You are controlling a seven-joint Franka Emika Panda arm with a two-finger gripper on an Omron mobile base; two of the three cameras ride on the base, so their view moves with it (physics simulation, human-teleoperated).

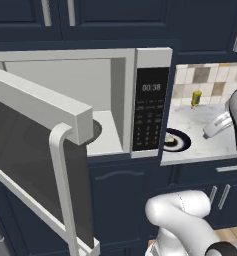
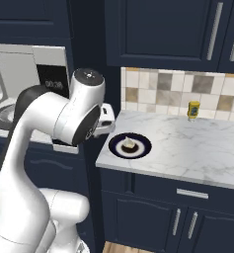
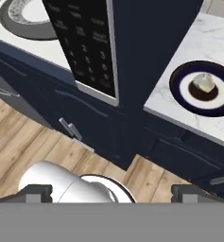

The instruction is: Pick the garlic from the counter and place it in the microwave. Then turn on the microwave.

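Hand view: garlic not yet taken, risks ahead of the pick

Item 1. Garlic (image 3: pixel 204 83): seen resting on a dark blue plate (image 3: pixel 179 78), which is set near the front left corner of the worktop (image 3: pixel 217 35). It is also seen in the right base view, well apart from a small yellow bottle (image 2: pixel 193 109) by the tiled wall.

Item 2. Fingers (image 3: pixel 111 194): spread wide and empty, held off the worktop's edge above the floor, with the garlic up and to one side of them.

Item 3. Microwave (image 1: pixel 152 110): door (image 1: pixel 35 165) swung fully open, cavity and turntable (image 1: pixel 96 131) exposed.

Risks, as judged:
- The bulb is rounded and small; an off-centre close could send it rolling across the plate or off the worktop.
- The plate rim could be struck on descent, and the plate shifted.
- The keypad panel stands close beside the plate; it could be clipped by the wrist during the transfer.
- The open door juts far out; it could be hit by the arm's elbow.
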